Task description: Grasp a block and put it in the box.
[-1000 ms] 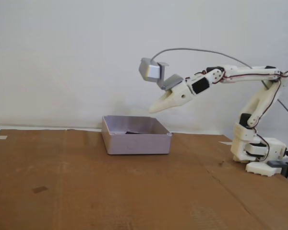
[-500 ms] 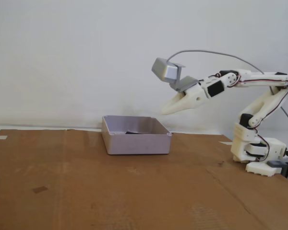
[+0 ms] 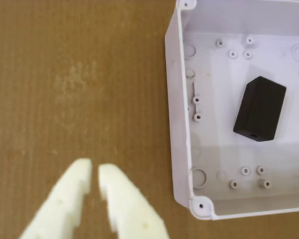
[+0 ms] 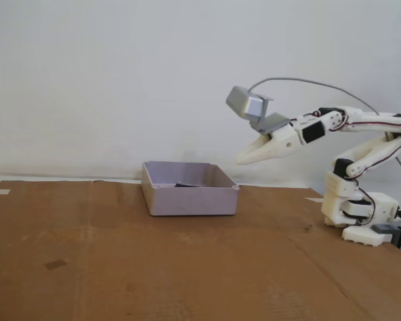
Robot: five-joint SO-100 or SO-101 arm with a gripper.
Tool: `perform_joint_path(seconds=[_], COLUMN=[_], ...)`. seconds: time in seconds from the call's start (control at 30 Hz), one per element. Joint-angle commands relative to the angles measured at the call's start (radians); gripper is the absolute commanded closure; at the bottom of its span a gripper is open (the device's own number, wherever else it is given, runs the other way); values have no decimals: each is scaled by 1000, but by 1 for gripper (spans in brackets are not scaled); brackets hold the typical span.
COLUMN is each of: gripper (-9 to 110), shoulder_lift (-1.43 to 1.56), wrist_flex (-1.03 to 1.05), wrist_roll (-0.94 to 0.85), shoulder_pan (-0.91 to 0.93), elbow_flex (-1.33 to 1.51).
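The black block (image 3: 259,108) lies flat inside the pale lilac box (image 3: 180,124), apart from its walls. In the fixed view only a dark sliver of the block (image 4: 185,185) shows over the rim of the box (image 4: 190,199). My gripper (image 3: 94,170) hangs over bare cardboard beside the box, its white fingers nearly touching with nothing between them. From the side the gripper (image 4: 241,160) is in the air, above and to the right of the box, shut and empty.
Brown cardboard (image 4: 120,267) covers the table, with a small dark mark (image 4: 55,265) at the front left. The arm's white base (image 4: 358,214) stands at the right edge. A white wall closes off the back.
The arm has drawn back to the right, carrying the gripper from above the box's right part to just past its edge. The block stays in the box.
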Motion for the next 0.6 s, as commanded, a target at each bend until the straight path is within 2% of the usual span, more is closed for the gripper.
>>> perform_joint_path(seconds=[0.0,0.57], gripper=[101,101], shoulder_lift=[114,416], wrist_flex=[-43,-32], wrist_roll=[2,0], shoulder_pan=[-2,-2], elbow_flex=[8,258])
